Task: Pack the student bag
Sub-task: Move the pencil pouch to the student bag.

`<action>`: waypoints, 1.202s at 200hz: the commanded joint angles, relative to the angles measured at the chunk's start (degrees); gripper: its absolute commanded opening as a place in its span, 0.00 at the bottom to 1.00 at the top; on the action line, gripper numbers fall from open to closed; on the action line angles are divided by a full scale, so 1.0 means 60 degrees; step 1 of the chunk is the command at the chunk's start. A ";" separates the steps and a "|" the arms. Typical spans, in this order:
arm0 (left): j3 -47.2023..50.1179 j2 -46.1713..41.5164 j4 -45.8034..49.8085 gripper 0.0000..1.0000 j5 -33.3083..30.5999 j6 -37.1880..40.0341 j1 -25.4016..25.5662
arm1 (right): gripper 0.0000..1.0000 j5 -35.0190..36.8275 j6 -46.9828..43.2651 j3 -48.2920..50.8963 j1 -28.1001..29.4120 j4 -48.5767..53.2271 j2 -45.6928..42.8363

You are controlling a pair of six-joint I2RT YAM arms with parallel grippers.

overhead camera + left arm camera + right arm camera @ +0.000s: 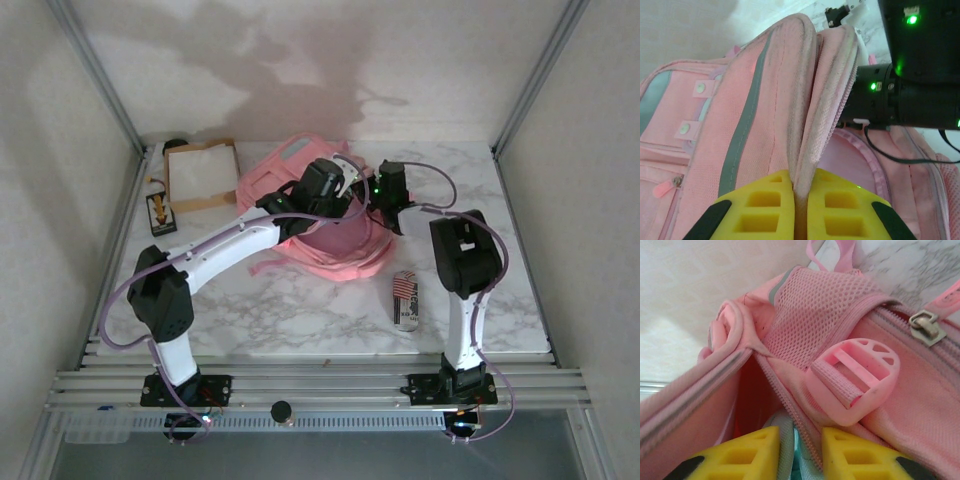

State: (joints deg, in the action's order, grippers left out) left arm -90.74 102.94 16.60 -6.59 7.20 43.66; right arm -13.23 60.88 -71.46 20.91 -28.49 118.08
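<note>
Pink student bag (340,250) rim clamped tight in left end effector (800,182); right end effector (800,437) part-closed at its mouth, hold unclear; flag-print case (405,300), near right, unpacked.

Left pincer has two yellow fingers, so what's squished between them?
The left wrist view shows a pink edge of the student bag pinched between the shut yellow fingers of the left pincer.
</note>
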 commanded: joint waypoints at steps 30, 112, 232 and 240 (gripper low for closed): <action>-0.0451 -0.0028 -0.1327 0.00 0.0596 -0.0059 0.0077 | 0.38 0.0900 -0.0728 0.0939 0.0927 0.1055 -0.1629; -0.0210 -0.0239 -0.1690 0.00 0.0631 -0.0318 0.0077 | 0.28 -0.0199 -0.0380 0.0560 0.0908 0.0211 -0.0794; 0.0610 -0.0309 -0.1831 0.00 0.0304 -0.0761 -0.0022 | 0.46 0.0273 -0.0504 0.3126 0.1000 -0.0090 -0.2822; 0.0710 -0.0288 -0.1833 0.00 0.0343 -0.0857 -0.0039 | 0.48 0.0272 -0.0614 0.3384 0.0895 0.0090 -0.3186</action>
State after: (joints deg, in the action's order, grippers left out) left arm -87.77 103.13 12.82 -5.91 3.99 43.66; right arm -7.14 60.12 -55.02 27.07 -31.99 104.86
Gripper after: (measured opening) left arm 0.095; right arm 0.461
